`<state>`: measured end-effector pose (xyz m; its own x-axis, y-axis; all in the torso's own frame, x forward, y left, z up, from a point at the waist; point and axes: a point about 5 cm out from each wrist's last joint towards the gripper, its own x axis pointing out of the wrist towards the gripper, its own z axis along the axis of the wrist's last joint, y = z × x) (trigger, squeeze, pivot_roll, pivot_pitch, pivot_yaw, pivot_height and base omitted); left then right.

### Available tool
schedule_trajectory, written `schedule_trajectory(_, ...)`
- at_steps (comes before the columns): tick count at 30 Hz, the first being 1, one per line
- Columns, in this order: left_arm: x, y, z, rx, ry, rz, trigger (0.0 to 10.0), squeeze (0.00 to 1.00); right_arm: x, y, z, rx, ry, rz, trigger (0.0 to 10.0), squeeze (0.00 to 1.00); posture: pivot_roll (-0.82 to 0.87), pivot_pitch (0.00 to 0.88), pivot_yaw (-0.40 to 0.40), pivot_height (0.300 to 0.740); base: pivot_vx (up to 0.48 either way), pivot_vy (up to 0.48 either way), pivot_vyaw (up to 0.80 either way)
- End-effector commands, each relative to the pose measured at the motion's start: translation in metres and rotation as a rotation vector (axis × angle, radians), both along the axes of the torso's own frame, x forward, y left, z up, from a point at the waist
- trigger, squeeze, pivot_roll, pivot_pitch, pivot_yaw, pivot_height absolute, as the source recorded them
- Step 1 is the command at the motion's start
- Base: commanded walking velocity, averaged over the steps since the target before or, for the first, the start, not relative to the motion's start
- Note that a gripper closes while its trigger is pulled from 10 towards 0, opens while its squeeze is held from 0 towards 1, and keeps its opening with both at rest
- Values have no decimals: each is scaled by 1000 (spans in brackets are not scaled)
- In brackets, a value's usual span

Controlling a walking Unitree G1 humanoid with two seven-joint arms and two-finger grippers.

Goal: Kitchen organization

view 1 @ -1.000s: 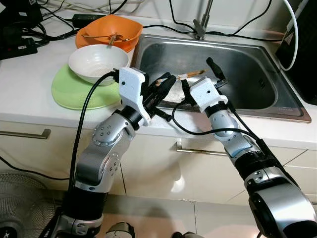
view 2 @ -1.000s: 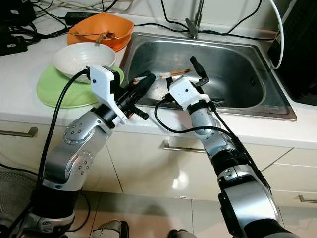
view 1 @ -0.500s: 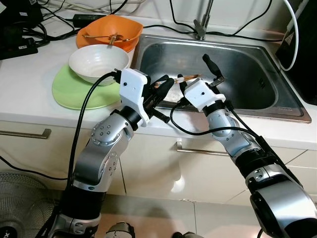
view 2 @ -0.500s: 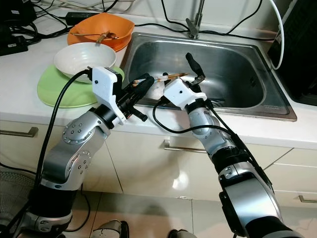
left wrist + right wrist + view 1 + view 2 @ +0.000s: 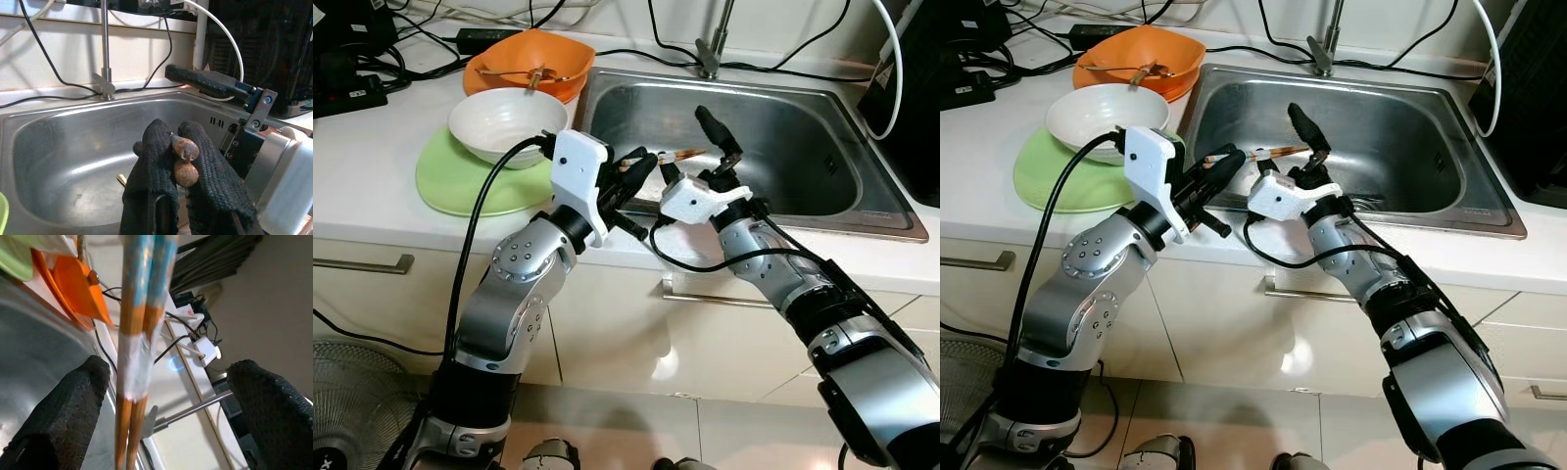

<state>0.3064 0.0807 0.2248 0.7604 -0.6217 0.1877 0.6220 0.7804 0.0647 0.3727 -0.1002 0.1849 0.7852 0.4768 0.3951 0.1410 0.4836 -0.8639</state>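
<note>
A pair of chopsticks (image 5: 668, 156), bound together with pale tape, hangs over the near left part of the sink (image 5: 822, 211). The left gripper (image 5: 182, 155) has its fingers pinched tight on their rounded brown ends. The right gripper (image 5: 166, 387) sits just to the right with its two fingers spread wide, the taped sticks running between them without touching either finger.

This looks like a hand-over from left to right. To do it well, the right fingers should close squarely across both sticks at the taped part, so that they cannot scissor apart, and the left should let go only once that grip is firm.

On the counter to the far left, a white bowl (image 5: 507, 124) rests on a green plate (image 5: 460, 181), with an orange bowl (image 5: 530, 61) beyond it.
</note>
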Motion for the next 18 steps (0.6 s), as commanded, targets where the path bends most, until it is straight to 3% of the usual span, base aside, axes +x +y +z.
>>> schedule_trajectory(1,-3,-4,9,16,-33,-31,10000,0,2,-1,4,-21,-23,-9,10000,0,158,63,-30,740,0,0,0)
schedule_trajectory(9,-4,0,13,36,-53,-19,10000,0,2,-1,4,-36,-29,-13,10000,0,156,73,-30,740,0,0,0)
schedule_trajectory(12,-3,3,14,35,-55,-9,10000,0,3,-2,3,-43,-17,-15,0,0,159,80,-33,740,0,0,0)
schedule_trajectory(18,-2,5,15,31,-51,-2,10000,0,3,-2,1,-48,-12,-19,0,0,160,85,-33,740,0,0,0)
